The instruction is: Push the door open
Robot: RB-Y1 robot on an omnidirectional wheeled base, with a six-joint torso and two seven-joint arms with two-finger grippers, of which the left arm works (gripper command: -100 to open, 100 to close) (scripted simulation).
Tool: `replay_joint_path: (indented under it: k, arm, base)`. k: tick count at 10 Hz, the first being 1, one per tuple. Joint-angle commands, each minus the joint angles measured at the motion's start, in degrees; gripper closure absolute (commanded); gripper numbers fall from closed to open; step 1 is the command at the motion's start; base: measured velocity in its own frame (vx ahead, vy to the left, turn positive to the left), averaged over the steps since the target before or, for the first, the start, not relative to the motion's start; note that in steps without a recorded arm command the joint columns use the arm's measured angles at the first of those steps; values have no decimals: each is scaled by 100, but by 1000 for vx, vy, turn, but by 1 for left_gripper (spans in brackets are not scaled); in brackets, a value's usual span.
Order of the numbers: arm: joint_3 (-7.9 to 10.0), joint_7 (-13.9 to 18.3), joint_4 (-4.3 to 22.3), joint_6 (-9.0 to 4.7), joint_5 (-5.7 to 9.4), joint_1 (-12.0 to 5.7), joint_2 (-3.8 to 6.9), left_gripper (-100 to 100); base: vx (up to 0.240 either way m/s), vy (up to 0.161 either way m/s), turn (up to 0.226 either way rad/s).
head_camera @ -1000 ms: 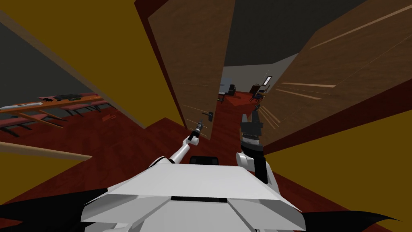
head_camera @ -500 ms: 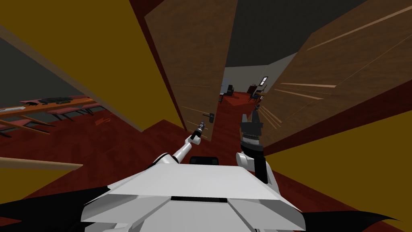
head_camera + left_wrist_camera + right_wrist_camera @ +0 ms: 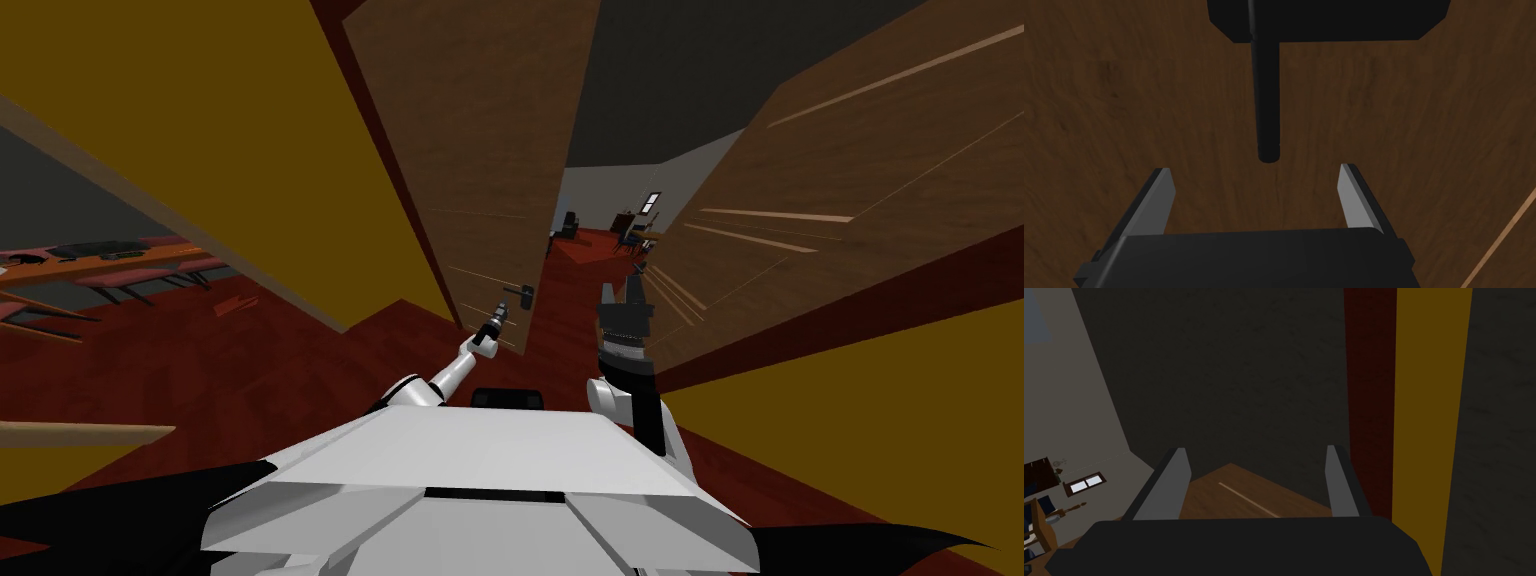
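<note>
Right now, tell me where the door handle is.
In the head view the dark door handle sits near the free edge of the left door, just ahead of the left gripper, whose open fingers stop short of it.

Just past the left claw, the black plate that carries the handle runs off the picture's edge. The door behind it runs off on every side. Far beyond the right claw, the furniture is too small to name.
</note>
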Motion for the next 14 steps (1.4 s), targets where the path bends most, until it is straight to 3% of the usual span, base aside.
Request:
replay_joint_path:
  k: [1, 4, 6, 7, 8, 13, 14]
  arm:
    - [27, -17, -42, 44, -3, 14, 81, -100]
    - [74, -11, -2, 29, -7, 0, 68, -100]
    - [110, -6, 28, 17, -11, -10, -114, -100]
    - [101, -6, -22, 44, -8, 5, -46, -100]
    - [101, -6, -22, 44, -8, 5, -46, 100]
    - [101, -6, -22, 44, -8, 5, -46, 100]
    - [208, -23, -19, 31, 9, -40, 40, 100]
  base:
    - [190, -69, -25]
    - [205, -99, -24]
    - [214, -60, -30]
    - [90, -26, -2]
    - [-11, 3, 6]
    - [-7, 3, -5]
    - [100, -81, 17]
